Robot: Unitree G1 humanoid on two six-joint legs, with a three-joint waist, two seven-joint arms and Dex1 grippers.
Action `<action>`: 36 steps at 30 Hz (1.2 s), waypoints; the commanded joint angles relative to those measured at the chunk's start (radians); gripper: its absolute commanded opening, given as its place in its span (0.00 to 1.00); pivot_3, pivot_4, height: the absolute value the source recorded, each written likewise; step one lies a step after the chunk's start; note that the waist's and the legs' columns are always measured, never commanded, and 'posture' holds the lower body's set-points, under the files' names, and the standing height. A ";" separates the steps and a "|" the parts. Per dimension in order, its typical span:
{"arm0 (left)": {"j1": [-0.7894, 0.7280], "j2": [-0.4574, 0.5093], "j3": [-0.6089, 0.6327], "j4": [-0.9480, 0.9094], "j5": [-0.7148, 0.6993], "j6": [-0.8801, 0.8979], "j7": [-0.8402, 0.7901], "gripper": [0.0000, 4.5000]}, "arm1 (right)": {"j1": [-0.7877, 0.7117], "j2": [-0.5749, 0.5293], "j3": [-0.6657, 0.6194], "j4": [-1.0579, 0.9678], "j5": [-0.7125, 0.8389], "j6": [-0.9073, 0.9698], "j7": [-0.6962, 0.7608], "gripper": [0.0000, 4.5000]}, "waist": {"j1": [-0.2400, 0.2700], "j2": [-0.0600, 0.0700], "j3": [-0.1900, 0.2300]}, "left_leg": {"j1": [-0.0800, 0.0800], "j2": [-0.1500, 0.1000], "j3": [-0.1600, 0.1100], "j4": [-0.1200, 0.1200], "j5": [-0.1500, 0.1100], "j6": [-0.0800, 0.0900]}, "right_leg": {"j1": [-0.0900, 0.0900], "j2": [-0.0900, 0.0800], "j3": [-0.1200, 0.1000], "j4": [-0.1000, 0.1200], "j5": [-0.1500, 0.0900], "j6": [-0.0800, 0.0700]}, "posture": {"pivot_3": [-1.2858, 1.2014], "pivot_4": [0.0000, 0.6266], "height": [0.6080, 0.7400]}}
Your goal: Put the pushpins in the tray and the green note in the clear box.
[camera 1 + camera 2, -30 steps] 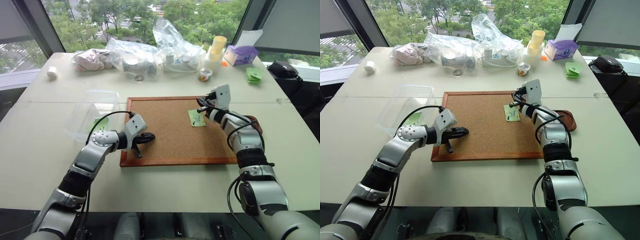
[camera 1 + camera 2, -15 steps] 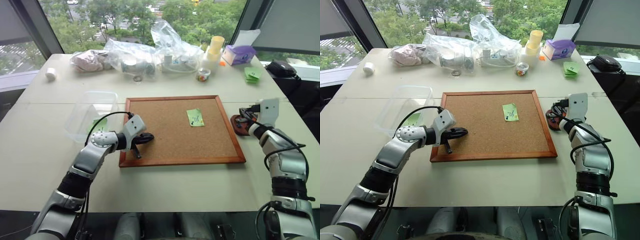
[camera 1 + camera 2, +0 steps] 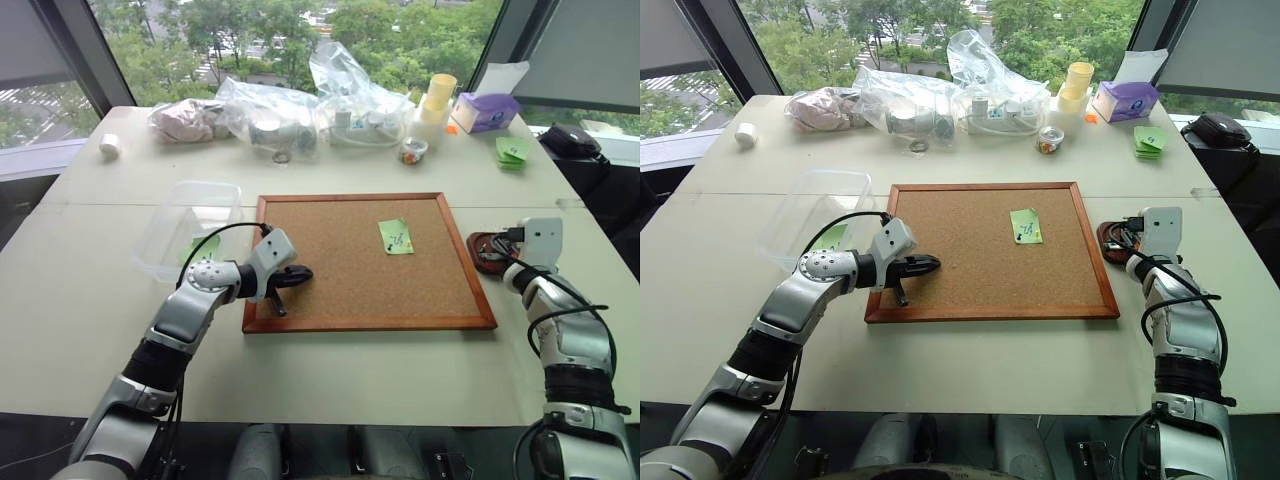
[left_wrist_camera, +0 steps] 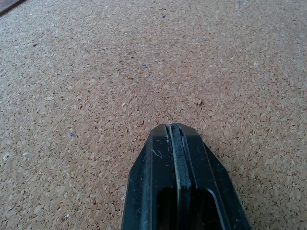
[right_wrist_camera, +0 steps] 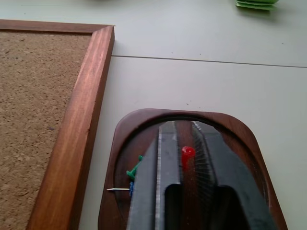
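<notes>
Two grippers are seen over the table. The right gripper (image 5: 184,158) is held directly above the tray (image 5: 235,127), which sits on the table (image 3: 330,370) just beside the right edge of the corkboard (image 3: 350,270); its fingers are parted a little, and a red pushpin (image 5: 186,154) is seen in the gap between them, though whether it is pinched or already loose cannot be told. A green pushpin (image 5: 134,170) and a blue one beside it are lying in the tray under the left finger. The left gripper (image 4: 176,136) is clenched with nothing between its fingers, its tip poised over bare cork near the board's left edge. The green note (image 3: 395,236) is found on the corkboard, toward its right side. The clear box (image 3: 190,225) is placed on the table just left of the board, and a green slip can be made out through its wall.
</notes>
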 commanded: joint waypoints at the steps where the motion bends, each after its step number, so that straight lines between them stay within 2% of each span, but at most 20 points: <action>1: 0.017 -0.005 -0.032 0.013 0.012 0.014 -0.008 0.00 | -0.013 -0.015 -0.025 -0.014 0.005 -0.021 -0.011 0.55 | 0.000 0.000 0.000 | 0.000 0.000 0.000 0.000 0.000 0.000 | 0.000 0.000 0.000 0.000 0.000 0.000 | 0.52 0.24 0.99; 3: 0.022 -0.005 -0.031 0.007 0.011 0.017 -0.007 0.00 | -0.015 -0.013 -0.030 -0.015 0.007 -0.026 -0.018 0.80 | 0.000 0.000 0.000 | 0.000 0.000 0.000 0.000 0.000 0.000 | 0.000 0.000 0.000 0.000 0.000 0.000 | 0.52 0.24 0.99; 5: 0.024 -0.005 -0.030 0.005 0.010 0.019 -0.006 0.00 | -0.018 -0.012 -0.034 -0.017 0.007 -0.034 -0.028 0.99 | 0.000 0.000 0.000 | 0.000 0.000 0.000 0.000 0.000 0.000 | 0.000 0.000 0.000 0.000 0.000 0.000 | 0.52 0.24 0.99; 19: 0.027 -0.012 -0.026 0.001 0.007 0.023 -0.001 0.00 | -0.039 -0.002 -0.072 -0.072 0.066 -0.049 -0.023 0.99 | 0.000 0.000 0.000 | 0.000 0.000 0.000 0.000 0.000 0.000 | 0.000 0.000 0.000 0.000 0.000 0.000 | 0.52 0.24 0.99; 23: 0.028 -0.009 -0.026 0.002 0.008 0.022 -0.003 0.00 | 0.018 0.001 0.039 -0.237 0.100 -0.018 0.113 0.99 | 0.000 0.001 0.000 | 0.000 0.000 -0.001 0.000 0.000 0.000 | 0.000 0.000 0.000 0.000 0.000 0.000 | 0.52 0.24 0.99; 26: 0.025 -0.013 -0.030 0.008 0.010 0.020 -0.004 0.00 | 0.034 0.035 0.124 -0.245 0.038 -0.054 0.106 0.99 | -0.001 0.000 0.000 | 0.000 0.000 -0.001 0.000 0.000 0.000 | 0.001 0.000 0.000 0.000 0.000 0.000 | 0.52 0.24 0.99; 36: 0.025 -0.012 -0.025 0.009 0.012 0.021 -0.004 0.00 | 0.019 0.102 0.200 -0.206 0.022 -0.076 0.118 0.99 | 0.001 0.000 0.000 | 0.000 -0.001 -0.002 0.000 -0.001 0.001 | 0.001 0.000 0.000 -0.001 0.000 0.000 | 0.52 0.24 0.99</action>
